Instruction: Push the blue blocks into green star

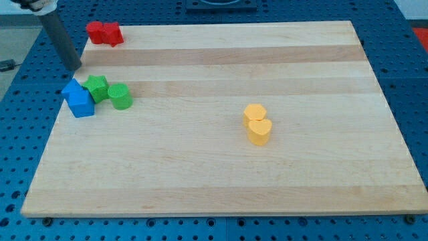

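Note:
Two blue blocks stand together at the view's left: one [72, 88] behind and one [82, 104] in front of it, touching. The green star [97, 88] sits just to their right, touching the rear blue block. A green cylinder [120, 97] sits right of the star, against it. My rod comes down from the view's top left and my tip [75, 67] rests on the board just above the rear blue block, a small gap apart from it.
Two red blocks [104, 33] lie at the board's top left corner. Two yellow blocks [257, 124] stand together right of centre. The wooden board's left edge [52, 134] runs close to the blue blocks.

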Available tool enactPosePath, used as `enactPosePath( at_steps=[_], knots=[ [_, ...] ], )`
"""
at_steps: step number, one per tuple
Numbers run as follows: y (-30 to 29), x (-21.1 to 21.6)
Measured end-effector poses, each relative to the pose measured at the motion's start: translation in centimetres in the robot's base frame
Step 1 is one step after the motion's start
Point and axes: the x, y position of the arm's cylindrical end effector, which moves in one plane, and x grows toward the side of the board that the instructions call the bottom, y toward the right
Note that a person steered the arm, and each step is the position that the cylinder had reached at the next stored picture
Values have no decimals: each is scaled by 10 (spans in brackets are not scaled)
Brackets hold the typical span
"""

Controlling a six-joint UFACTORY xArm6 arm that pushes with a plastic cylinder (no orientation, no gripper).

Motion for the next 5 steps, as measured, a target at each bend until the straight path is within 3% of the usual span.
enactPosePath(
  at_steps=[5],
  knots=[
    [5,61]
  ],
)
